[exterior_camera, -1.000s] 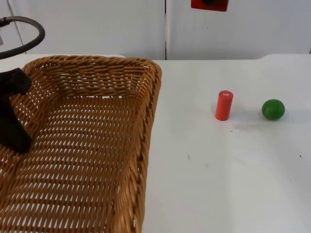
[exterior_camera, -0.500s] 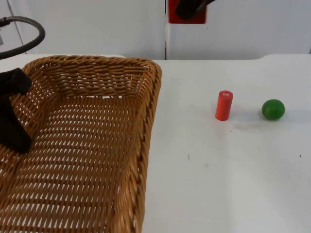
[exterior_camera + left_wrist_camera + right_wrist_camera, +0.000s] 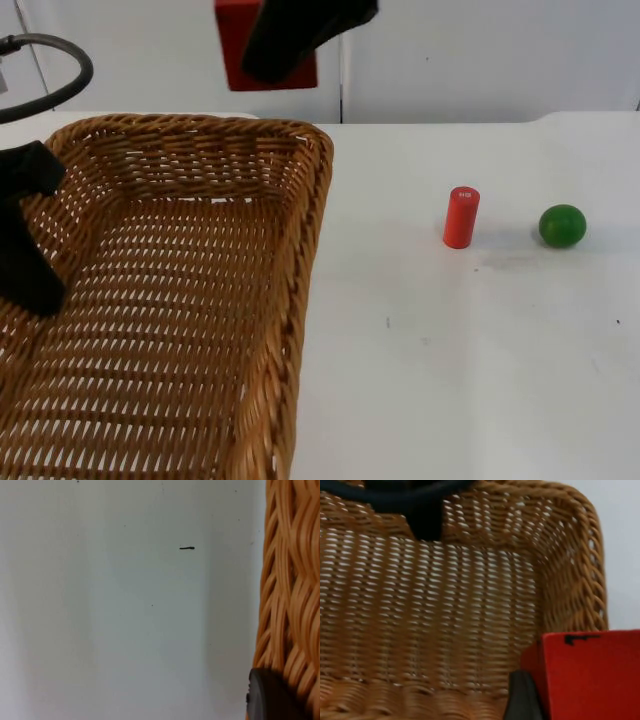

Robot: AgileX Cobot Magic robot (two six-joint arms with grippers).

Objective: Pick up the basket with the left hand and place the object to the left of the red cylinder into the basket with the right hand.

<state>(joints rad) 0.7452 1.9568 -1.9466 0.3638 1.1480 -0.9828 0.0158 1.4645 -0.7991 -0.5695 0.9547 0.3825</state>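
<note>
the wicker basket (image 3: pixel 190 300) is woven from rough tan cane. the red block (image 3: pixel 590 675), red cylinder (image 3: pixel 461 217) and white table (image 3: pixel 480 350) look smooth and matt; the green ball (image 3: pixel 562 226) is slightly glossy.

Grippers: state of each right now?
Left gripper: shut on the basket rim, at the table's left.
Right gripper: shut on the red block, above the basket's far edge.

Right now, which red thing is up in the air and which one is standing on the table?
The red block, held in the right gripper above the basket, is in the air. The red cylinder stands upright on the table, beside the green ball.
</note>
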